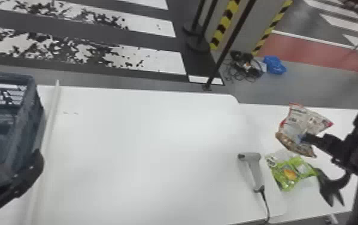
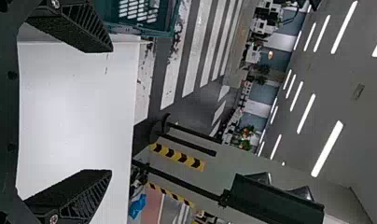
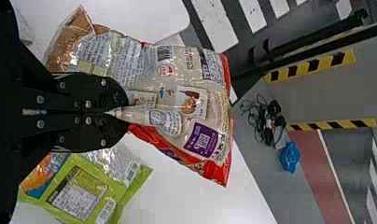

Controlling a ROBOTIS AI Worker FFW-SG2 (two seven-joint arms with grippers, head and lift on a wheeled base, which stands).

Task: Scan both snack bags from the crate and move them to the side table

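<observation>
Right gripper [image 3: 126, 111] is clamped on a fold in the red-edged bag [image 3: 144, 70], right side of the head view, by the side table [image 1: 343, 118]. Looks light, floppy, kinda slick; contents might crush, so I'd keep that pinch gentle. Green bag [image 1: 292, 173] and scanner [image 1: 255, 172] sit close below, easy to bump. Left gripper's [image 2: 109, 111] fingers are apart, lower left near the crate [image 1: 22, 119].
</observation>
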